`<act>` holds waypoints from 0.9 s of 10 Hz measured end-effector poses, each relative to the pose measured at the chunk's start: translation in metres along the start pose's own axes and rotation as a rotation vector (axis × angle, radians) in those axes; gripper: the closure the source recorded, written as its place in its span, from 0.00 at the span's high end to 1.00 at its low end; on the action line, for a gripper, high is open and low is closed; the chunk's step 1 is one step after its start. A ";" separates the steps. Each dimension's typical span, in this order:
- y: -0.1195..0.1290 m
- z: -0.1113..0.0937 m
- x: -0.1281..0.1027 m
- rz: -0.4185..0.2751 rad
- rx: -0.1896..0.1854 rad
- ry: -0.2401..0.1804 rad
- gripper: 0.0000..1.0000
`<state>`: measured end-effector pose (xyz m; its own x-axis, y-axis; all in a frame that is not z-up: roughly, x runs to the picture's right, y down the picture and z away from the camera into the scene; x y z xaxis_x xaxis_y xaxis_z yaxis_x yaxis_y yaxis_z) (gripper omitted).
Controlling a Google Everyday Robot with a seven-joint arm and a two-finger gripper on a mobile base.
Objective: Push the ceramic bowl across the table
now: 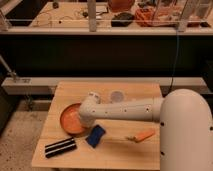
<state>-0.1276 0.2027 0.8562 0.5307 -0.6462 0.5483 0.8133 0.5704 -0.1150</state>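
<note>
we see a pale wooden worktop [65, 90] with a concrete floor to its left and a dark shelf unit behind it.

farthest left on it, low and to the left of the pincer, lies a black ridged bar [60, 147] near the front edge, set at a slight slant.

next comes the bowl [70, 118], orange and shallow, sitting on the left half of the worktop. its right side is covered by the end of the arm, so we cannot tell whether the arm presses on the rim or only hangs above it.

the pincer [84, 120] is at the right edge of the bowl, tucked under the white wrist; its fingers are hidden from us, though they stand partly open, and we cannot tell whether they have hold of anything.

just below and a little right of the pincer lies a blue sponge [95, 136], tilted, close to the bowl's lower edge.

up and to the right of the pincer, beyond the forearm, stands a small white cup [116, 95].

the white arm [130, 110] runs right from the pincer to the robot's big rounded body.

below that arm, well right of the pincer, lies a carrot [142, 135].
</note>
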 end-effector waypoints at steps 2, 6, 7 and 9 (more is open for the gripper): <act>0.000 0.000 0.000 0.000 0.000 0.000 0.66; 0.000 0.000 0.000 0.000 -0.001 0.000 0.80; -0.001 0.000 0.000 0.000 0.001 0.000 0.80; -0.001 -0.001 0.000 0.000 0.002 0.000 0.80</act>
<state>-0.1285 0.2017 0.8558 0.5307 -0.6462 0.5485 0.8128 0.5715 -0.1132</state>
